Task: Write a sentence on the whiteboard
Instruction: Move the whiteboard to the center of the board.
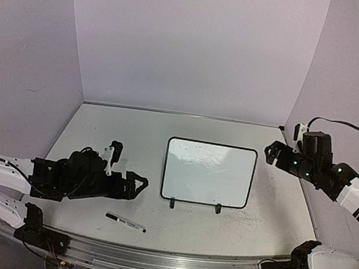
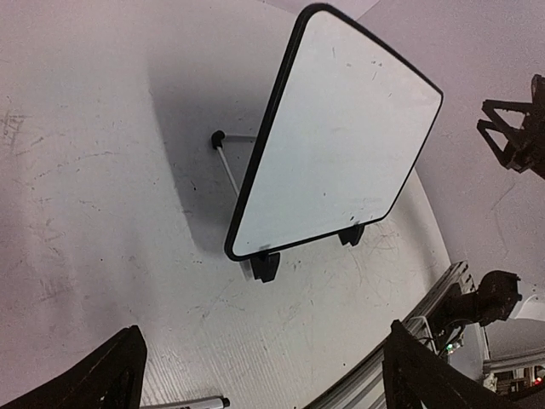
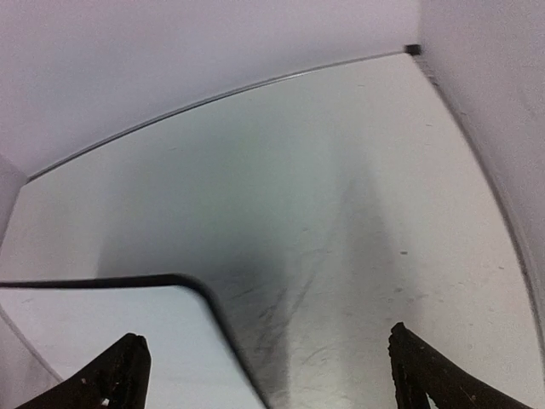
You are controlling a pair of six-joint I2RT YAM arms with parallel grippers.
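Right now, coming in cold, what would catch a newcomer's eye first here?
The whiteboard stands in the middle of the table, its face blank. A marker lies loose near the front edge, just by the open left gripper. The right gripper hangs open off the board's right side.

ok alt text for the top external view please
A blank whiteboard stands upright on the table. A marker lies near the open, empty left tool; the open right tool hovers off the board's right side.
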